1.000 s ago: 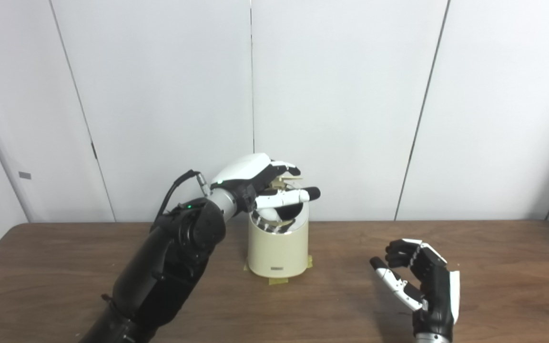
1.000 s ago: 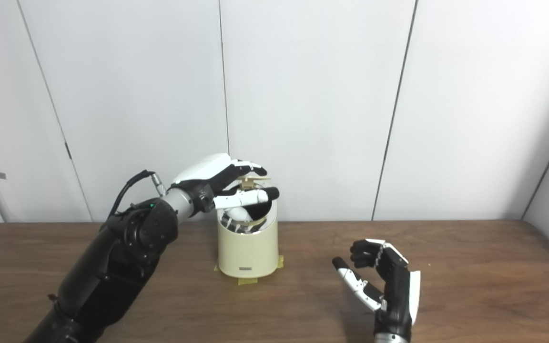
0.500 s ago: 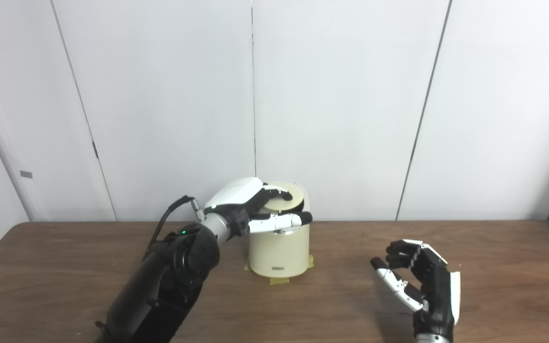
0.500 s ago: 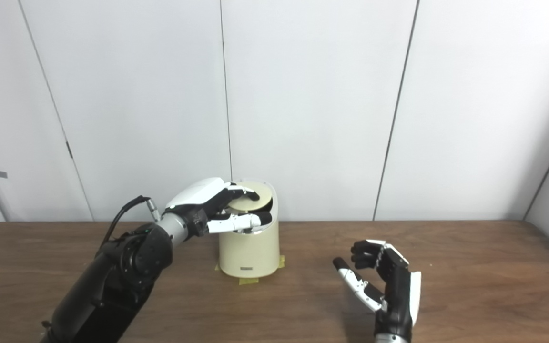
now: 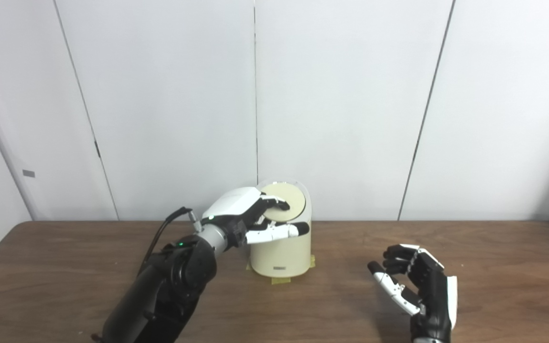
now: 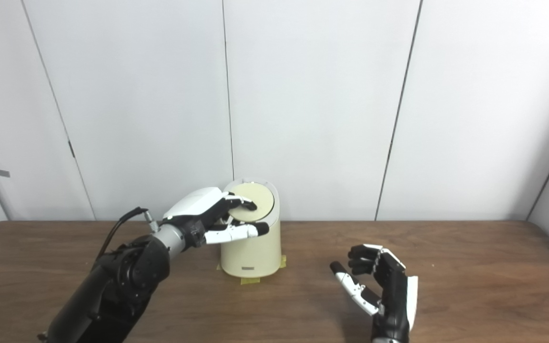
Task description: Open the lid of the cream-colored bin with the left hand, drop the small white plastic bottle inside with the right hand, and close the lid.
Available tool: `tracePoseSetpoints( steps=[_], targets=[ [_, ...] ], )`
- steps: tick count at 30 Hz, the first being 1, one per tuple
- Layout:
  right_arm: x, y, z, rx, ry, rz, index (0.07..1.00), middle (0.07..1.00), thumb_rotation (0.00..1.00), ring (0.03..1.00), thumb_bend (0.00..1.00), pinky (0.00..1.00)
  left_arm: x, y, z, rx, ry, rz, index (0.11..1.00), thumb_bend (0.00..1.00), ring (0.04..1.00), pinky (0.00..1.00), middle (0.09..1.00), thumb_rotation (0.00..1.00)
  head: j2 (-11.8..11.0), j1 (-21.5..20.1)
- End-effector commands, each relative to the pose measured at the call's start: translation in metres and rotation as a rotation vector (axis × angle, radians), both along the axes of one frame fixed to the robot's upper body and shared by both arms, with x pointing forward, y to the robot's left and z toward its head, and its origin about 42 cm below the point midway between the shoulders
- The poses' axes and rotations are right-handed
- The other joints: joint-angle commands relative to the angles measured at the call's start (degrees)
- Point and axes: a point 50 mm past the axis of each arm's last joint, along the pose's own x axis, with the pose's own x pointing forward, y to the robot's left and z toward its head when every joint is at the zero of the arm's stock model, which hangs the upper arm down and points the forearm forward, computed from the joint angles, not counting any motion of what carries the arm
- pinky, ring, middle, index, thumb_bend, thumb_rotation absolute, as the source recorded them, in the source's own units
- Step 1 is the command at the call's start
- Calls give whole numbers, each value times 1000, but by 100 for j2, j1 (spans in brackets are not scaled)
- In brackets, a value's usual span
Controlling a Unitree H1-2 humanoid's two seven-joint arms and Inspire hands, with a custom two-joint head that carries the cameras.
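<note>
The cream-colored bin (image 5: 281,255) stands at the back middle of the table, taped down at its base. Its round lid (image 5: 285,207) lies closed and slanted toward me. My left hand (image 5: 250,216) rests on the lid's left side, fingers spread over the disc and thumb stretched across the bin's front rim, gripping nothing. My right hand (image 5: 415,286) hovers low over the table to the right of the bin, palm inward, fingers curled apart and empty. No small white bottle shows anywhere; the bin's inside is hidden.
The brown wooden table (image 5: 65,267) runs the full width, its back edge against white wall panels (image 5: 350,95). Yellow tape tabs (image 5: 281,280) mark the bin's foot. A cable (image 5: 169,224) loops off my left forearm.
My left hand came down with the lid: the bin stood open a second ago, nearly closed half a second ago, and is closed now. The right hand stayed put. The camera shifted slightly.
</note>
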Motion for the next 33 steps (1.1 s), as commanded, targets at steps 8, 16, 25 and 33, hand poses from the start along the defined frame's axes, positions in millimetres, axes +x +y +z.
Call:
tracePoseSetpoints(
  steps=[8,16,25,33],
  targets=[
    [-3,10,8,25,-19,18,488,515,142,486,482,429,-7,-6,5,251,-205,-59,883,820,990,1000,883,1000,54,-28],
    [-4,13,9,15,-21,27,488,513,141,480,483,417,-10,-6,-5,370,-288,-92,875,817,1000,1000,894,1000,85,-60],
    [-3,13,10,11,-23,31,487,510,143,480,483,410,-13,-5,-4,381,-308,-102,868,813,1000,1000,887,1000,91,-56],
    [-2,13,9,15,-16,35,487,513,143,482,483,410,-11,-3,-11,330,-251,-93,842,815,975,1000,856,1000,91,-60]
  ],
)
